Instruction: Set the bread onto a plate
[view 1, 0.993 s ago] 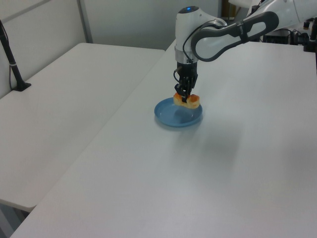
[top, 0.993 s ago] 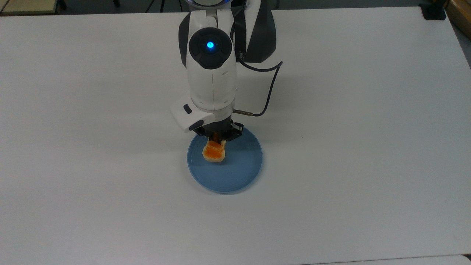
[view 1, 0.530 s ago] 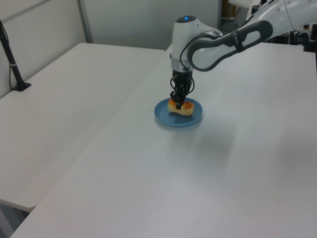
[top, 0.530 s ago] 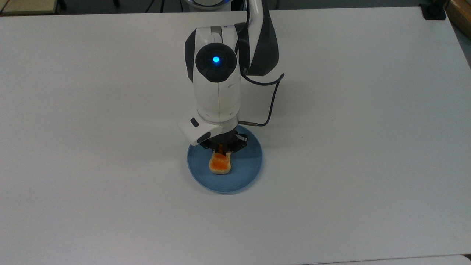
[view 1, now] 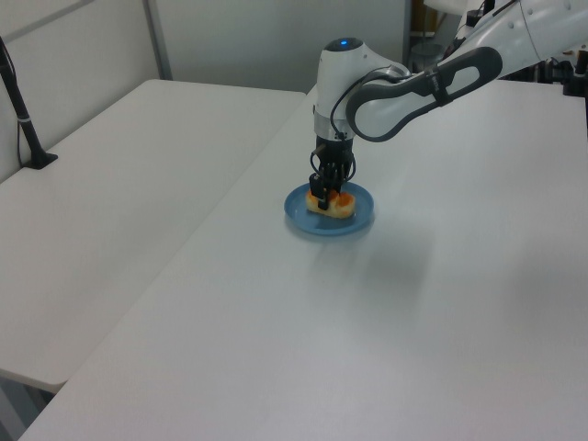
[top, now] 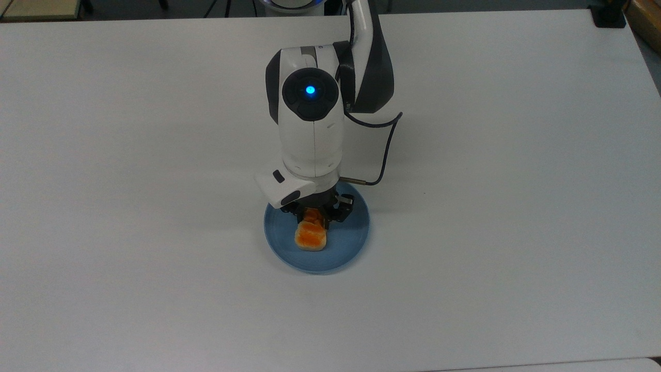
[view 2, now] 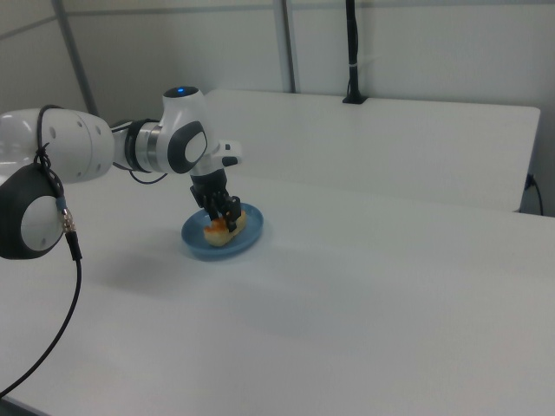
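Observation:
The bread (top: 310, 237), a small loaf with a glossy orange top, lies on the round light-blue plate (top: 348, 240), left of the plate's middle in the top view. My gripper (top: 314, 214) is low over the end of the bread nearest the arm, with its black fingers (top: 330, 217) slightly apart on either side of the loaf. In the left view the bread (view 1: 336, 206) rests on the plate (view 1: 360, 220) under the gripper (view 1: 323, 191). In the right view the gripper (view 2: 225, 214) stands over the bread (view 2: 217, 230) on the plate (view 2: 247, 238).
The plate sits on a wide white table (top: 490, 155). A black cable (top: 387, 150) loops off the wrist. A second white table (view 1: 110, 184) adjoins on the left view's left, carrying a black post (view 1: 23, 119).
The arm has moved toward the top view's bottom and come down. The bread has gone from hanging over the plate to lying on it, and the fingers now stand wider apart.

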